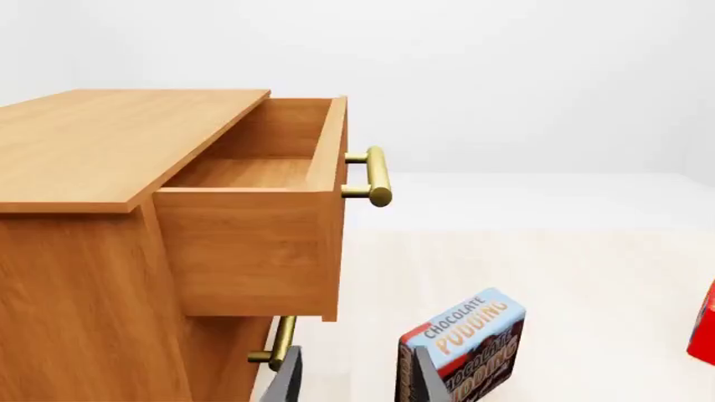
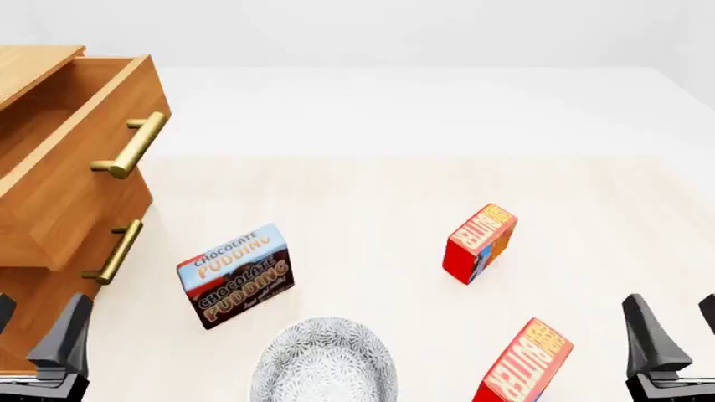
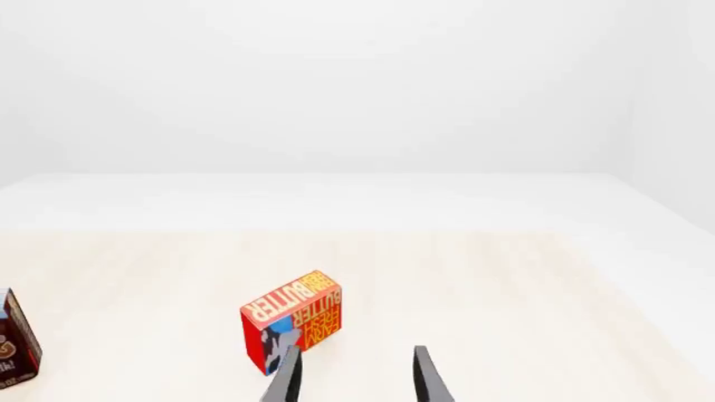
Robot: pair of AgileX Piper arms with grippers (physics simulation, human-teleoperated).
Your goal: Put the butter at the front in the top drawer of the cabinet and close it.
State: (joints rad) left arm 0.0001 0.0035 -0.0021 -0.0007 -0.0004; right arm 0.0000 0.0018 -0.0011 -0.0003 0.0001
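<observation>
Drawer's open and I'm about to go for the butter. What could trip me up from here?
Two identical cartons: the front butter sits near the right gripper, but the rear butter is the one centered in the right wrist view, so it may get grabbed by mistake. The chocolate pudding box and patterned bowl lie between the butter and the top drawer; a low carry could hit them.

The cabinet (image 2: pixel 33 63), light-brown wood, stands at far left with its top drawer (image 2: pixel 79 159) pulled open. The red butter (image 2: pixel 525 364) carton stands tilted at near right.
</observation>
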